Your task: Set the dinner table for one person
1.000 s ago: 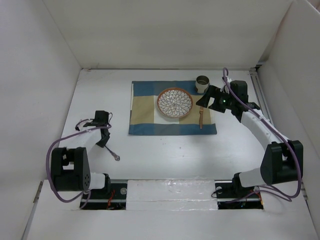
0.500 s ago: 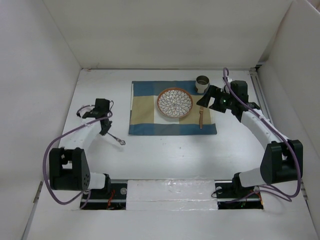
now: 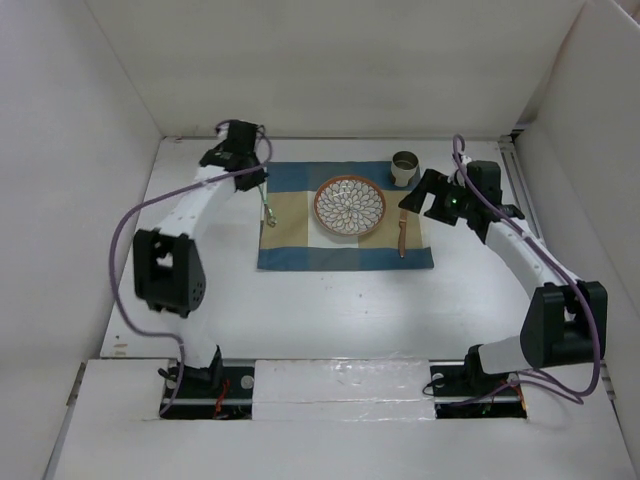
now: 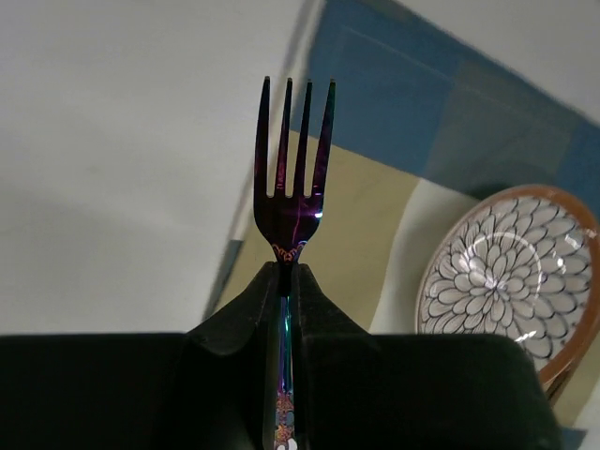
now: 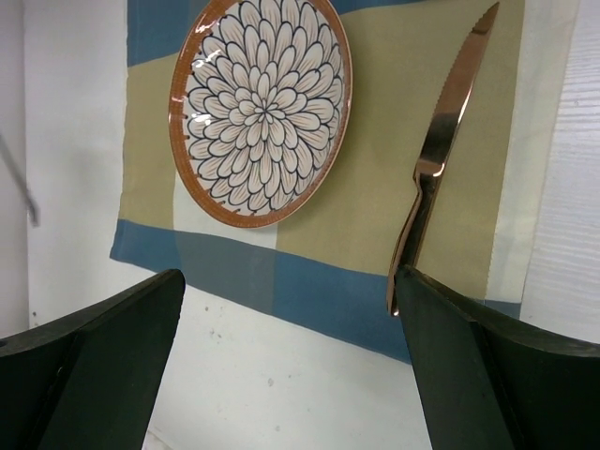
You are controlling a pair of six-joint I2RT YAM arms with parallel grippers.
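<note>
On the white dinner table (image 3: 350,310) lies a blue-and-tan checked mat (image 3: 290,250). A flower-patterned plate (image 3: 350,206) with a brown rim sits on the mat; it also shows in the right wrist view (image 5: 261,108) and the left wrist view (image 4: 511,272). A copper knife (image 3: 402,235) lies right of the plate, also in the right wrist view (image 5: 436,155). A metal cup (image 3: 405,166) stands at the mat's far right corner. My left gripper (image 3: 262,195) is shut on an iridescent fork (image 4: 292,173) and holds it above the mat's left edge. My right gripper (image 3: 412,200) is open and empty above the knife.
White panels wall the table on three sides. The left arm stretches along the far left, its purple cable (image 3: 125,235) looping outward. The right arm reaches in from the right side.
My left gripper has lifted the fork from the table's left side and swung it far and right to the mat's left edge. The right gripper has barely moved.
</note>
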